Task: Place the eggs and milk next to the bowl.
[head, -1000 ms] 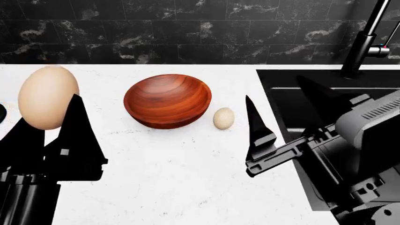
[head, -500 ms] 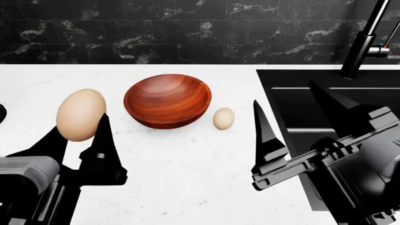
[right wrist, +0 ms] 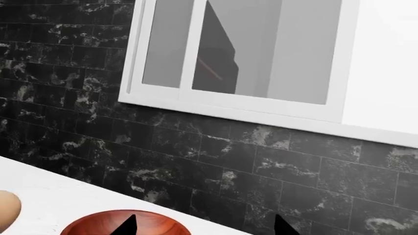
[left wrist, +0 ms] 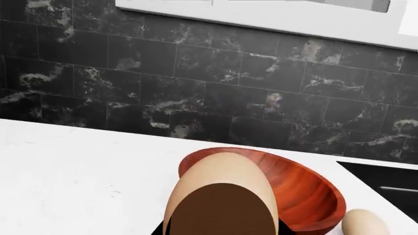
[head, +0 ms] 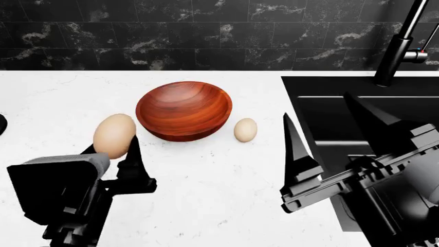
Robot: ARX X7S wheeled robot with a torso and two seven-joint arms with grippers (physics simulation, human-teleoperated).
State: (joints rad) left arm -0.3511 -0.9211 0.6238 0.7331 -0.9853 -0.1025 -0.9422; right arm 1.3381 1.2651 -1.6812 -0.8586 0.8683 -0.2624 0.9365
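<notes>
My left gripper (head: 113, 154) is clamped on a smooth pale tan egg (head: 114, 136), holding it just left of the round reddish-brown wooden bowl (head: 183, 110), well above the white speckled stone countertop (head: 205, 190). In the left wrist view that held egg (left wrist: 225, 191) fills the foreground with the bowl's rim (left wrist: 307, 186) right behind it (whether shell and wood touch, I cannot tell).

The second tan egg (head: 245, 129) lies on the counter just beside the bowl's right side, close to it but with a sliver of white showing between them; the left wrist camera catches its top (left wrist: 364, 224) at the frame's edge.

My right gripper (head: 336, 134) hangs with its two black pointed fingers (head: 295, 146) spread wide and nothing between them, one over the counter's edge and the other over the black sink basin (head: 322, 103). From the right wrist view only the two fingertips (right wrist: 127, 226) show, with the bowl (right wrist: 124, 223) further off behind the left one.

The room: a black marbled tile backsplash (head: 171, 33) runs behind the counter, a dark metal faucet (head: 401, 43) rises at the sink's far corner, and a white-framed window (right wrist: 261, 58) sits above the tiles. I cannot find the milk carton in any view.
</notes>
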